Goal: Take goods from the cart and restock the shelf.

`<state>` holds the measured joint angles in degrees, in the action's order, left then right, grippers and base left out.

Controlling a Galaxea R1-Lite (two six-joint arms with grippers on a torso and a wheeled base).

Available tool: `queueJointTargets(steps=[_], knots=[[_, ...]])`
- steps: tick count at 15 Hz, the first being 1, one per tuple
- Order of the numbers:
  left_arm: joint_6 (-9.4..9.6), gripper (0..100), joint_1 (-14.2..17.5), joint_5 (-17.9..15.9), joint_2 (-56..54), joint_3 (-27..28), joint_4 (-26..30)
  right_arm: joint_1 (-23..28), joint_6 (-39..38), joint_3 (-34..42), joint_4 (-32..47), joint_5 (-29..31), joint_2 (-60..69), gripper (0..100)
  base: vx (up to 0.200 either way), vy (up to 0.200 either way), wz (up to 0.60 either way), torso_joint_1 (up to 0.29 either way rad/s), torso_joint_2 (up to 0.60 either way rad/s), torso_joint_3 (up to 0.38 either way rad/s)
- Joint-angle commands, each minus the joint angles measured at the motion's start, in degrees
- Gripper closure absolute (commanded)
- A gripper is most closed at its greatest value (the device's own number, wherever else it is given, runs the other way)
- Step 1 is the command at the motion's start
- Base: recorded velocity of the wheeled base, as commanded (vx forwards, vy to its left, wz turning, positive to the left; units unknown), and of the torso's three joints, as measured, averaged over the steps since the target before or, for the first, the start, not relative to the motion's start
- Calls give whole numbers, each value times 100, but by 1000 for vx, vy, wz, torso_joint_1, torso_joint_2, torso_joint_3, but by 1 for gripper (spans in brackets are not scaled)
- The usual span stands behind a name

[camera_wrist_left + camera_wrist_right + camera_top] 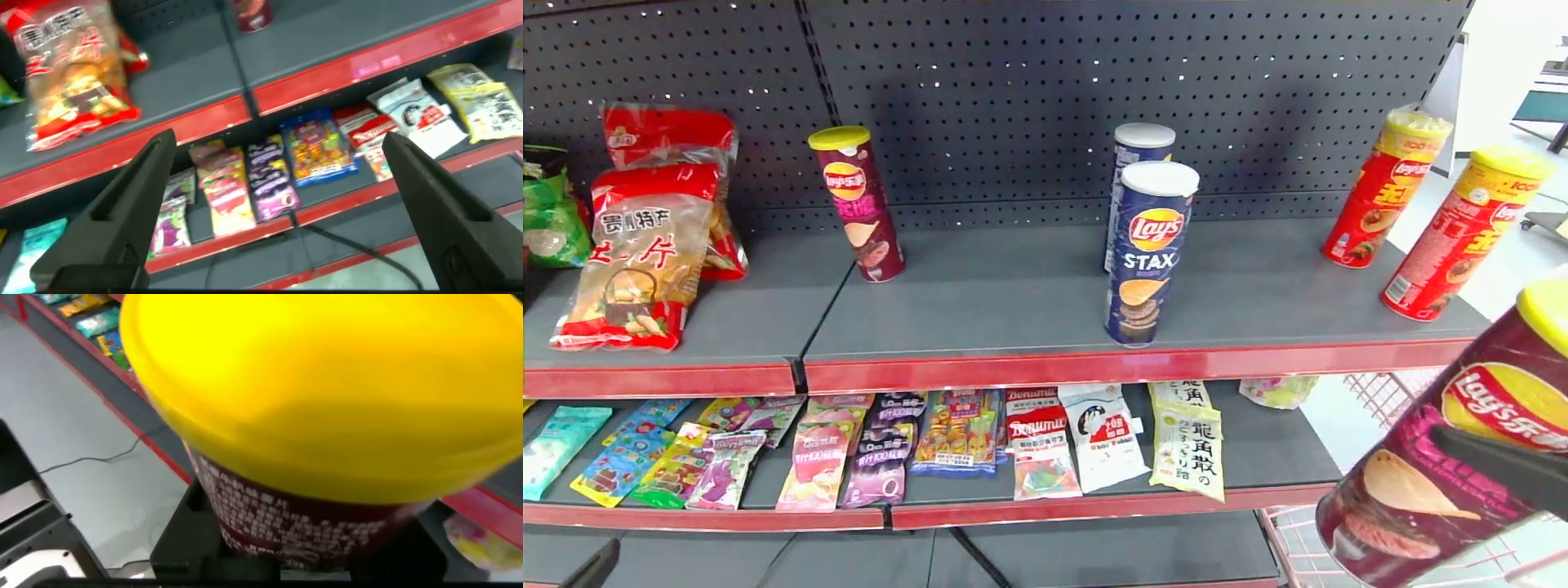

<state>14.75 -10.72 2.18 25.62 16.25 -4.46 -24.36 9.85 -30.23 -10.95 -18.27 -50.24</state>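
Note:
My right gripper (1490, 478) is shut on a maroon chips can with a yellow lid (1445, 457), held tilted at the lower right, in front of and below the upper shelf's (1013, 306) right end. The right wrist view has that can's yellow lid (327, 384) close up, with the gripper's black fingers (184, 543) beside the can's body. A matching maroon can (858, 204) stands upright at the back of the upper shelf, left of centre. My left gripper (282, 216) is open and holds nothing; it hangs low at the left, facing the lower shelf.
Two blue cans (1150, 253) stand mid-shelf and two red cans (1384, 188) lean at the right end. Red snack bags (645, 253) lie at the left. Several sachets (1037, 445) cover the lower shelf. The pink wire cart (1380, 396) sits at the right.

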Motion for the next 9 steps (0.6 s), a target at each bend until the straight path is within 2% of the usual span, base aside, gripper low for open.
queueJointTargets(steps=[1, 3, 7, 9], knots=[[-7, 0, -1, 2, 13, 1, -11, -289, -1, -167, -4, -10, -408, 100, 0, 200, 0, 2, 7, 7], [-7, 0, -1, 2, 22, 1, -11, -473, 8, -132, -4, 26, -443, 100, 0, 200, 0, 7, 2, 2], [-7, 0, -1, 2, 22, 1, -11, -473, 8, -79, -13, 26, -425, 100, 0, 200, 0, 8, 1, 1], [2, 0, -1, 2, 22, 1, -11, -473, 8, -70, -4, 26, -408, 100, 0, 0, 0, 0, 0, 0]])
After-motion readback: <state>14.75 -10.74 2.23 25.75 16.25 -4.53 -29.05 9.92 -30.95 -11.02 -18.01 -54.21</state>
